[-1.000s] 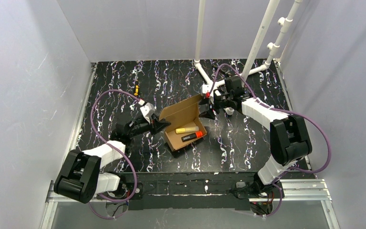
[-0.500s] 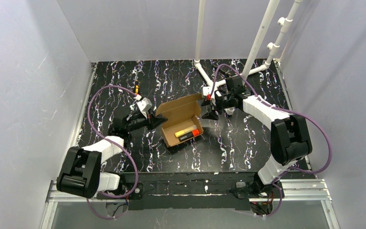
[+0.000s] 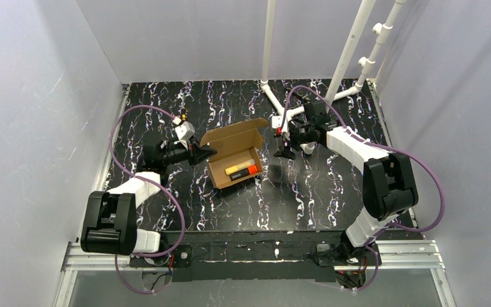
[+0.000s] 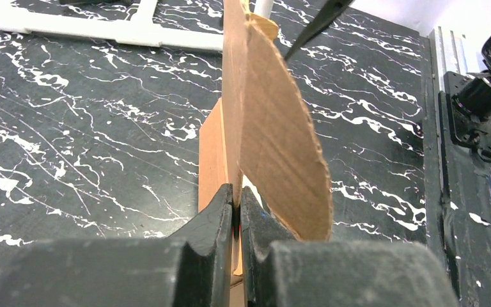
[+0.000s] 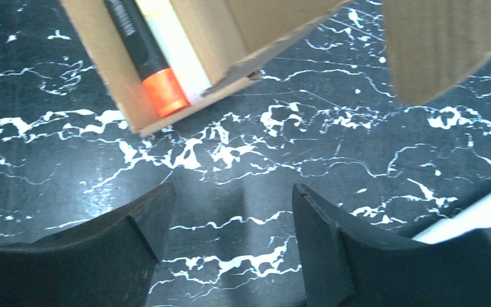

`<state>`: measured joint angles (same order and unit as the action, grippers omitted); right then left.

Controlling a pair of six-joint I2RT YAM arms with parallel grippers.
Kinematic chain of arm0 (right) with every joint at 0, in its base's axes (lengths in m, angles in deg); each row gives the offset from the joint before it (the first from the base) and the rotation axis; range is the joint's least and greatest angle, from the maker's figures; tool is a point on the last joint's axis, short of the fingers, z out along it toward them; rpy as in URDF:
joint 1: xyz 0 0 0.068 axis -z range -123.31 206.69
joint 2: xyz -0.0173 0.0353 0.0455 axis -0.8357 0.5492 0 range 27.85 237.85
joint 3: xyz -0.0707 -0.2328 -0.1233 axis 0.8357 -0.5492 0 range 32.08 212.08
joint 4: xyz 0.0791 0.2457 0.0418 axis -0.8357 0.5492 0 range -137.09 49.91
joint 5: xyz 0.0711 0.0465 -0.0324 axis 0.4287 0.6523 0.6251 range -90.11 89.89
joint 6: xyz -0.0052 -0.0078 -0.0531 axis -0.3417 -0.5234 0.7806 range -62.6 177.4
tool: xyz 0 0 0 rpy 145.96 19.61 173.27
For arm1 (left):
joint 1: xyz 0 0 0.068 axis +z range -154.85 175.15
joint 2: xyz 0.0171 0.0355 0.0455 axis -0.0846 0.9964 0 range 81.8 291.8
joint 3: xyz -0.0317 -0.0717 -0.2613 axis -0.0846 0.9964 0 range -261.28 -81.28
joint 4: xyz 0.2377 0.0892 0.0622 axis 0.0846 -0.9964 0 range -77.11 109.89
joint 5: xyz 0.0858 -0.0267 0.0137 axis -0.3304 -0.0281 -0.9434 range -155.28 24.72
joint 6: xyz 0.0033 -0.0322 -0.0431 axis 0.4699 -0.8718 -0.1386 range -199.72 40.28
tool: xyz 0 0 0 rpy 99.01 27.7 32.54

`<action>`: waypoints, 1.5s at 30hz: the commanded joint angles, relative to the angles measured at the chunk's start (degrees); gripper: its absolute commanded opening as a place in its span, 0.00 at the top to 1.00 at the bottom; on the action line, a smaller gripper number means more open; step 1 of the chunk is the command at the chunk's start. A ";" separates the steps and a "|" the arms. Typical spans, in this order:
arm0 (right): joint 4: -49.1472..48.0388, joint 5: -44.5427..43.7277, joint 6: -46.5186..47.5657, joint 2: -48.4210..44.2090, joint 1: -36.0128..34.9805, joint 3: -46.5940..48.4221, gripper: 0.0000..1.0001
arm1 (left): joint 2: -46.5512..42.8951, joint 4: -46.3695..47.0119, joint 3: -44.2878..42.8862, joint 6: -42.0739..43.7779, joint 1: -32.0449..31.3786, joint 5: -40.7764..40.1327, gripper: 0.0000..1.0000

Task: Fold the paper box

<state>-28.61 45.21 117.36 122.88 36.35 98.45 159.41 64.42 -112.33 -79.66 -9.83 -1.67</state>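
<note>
1. Brown corrugated walls are up on the near part of the paper box (image 3: 233,171), which sits mid-worktop (image 3: 332,198) between the two arms. The tray looks formed, so I judge the bulk of the folding done.
2. Inside it, two markers (image 3: 241,170) lie side by side, one yellowish, one black with an orange end.
3. At the box's left edge, the left tool (image 3: 204,153) is pinched tight on a thin cardboard panel. The wrist view shows its fingers (image 4: 217,217) closed on the sheet, with a rounded flap (image 4: 281,147) standing just beyond.
4. Over on the right, the right tool (image 3: 284,152) hangs with its jaws wide apart, gripping nothing, just beside the box and clear of it.
5. Farther back, the lid (image 3: 233,133) stands open and untucked. Bringing it down and seating the tabs is what I judge remains.
</note>
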 commanded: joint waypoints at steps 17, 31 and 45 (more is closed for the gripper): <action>26.39 15.29 23.89 12.78 -1.25 22.15 0.13 | 2.67 -4.63 -3.26 7.10 0.57 5.43 1.00; 21.40 9.14 14.59 15.95 -6.63 27.13 0.25 | 3.08 -4.64 -3.74 6.40 0.49 6.96 1.00; 24.33 9.76 14.53 17.09 -9.37 29.49 0.64 | 4.42 -4.72 -4.34 5.79 0.24 6.89 1.00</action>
<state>-7.27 51.25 130.28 139.25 27.35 124.70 163.19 59.59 -114.58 -74.00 -9.41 3.14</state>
